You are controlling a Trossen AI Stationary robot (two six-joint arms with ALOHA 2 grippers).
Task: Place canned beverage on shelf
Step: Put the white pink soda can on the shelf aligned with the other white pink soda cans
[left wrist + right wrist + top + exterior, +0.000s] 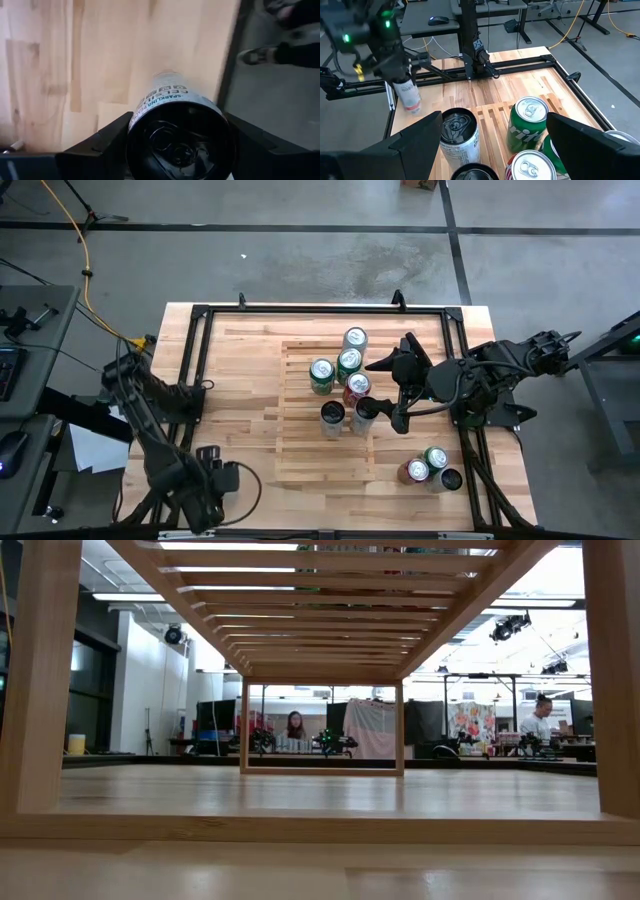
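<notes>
The shelf [300, 442] is a pale slatted rack on the middle of the tabletop; the low view looks under its slats [330, 600]. Several cans stand on it, among them a green can [321, 374], a red can [356, 387] and a dark-topped can [332, 415]. My right gripper [386, 394] is open over the shelf's right part, its fingers wide apart above and to the right of these cans [494, 120], touching none. My left gripper [212, 465], at the near left of the table, is shut on a white can [409, 97]. My left gripper pinches the white can between its two fingers, which lie along the can's sides [135, 120] near the end that faces the wrist. The fingers come from above, slanting down. The can hangs below them, slightly tilted [410, 102]; whether its lower end touches the table, I cannot tell.
Three more cans stand on the tabletop at the near right, off the shelf: a green one [435, 457], a red one [415, 471] and a dark one [450, 478]. A black frame [300, 310] runs round the table. People sit in the room beyond.
</notes>
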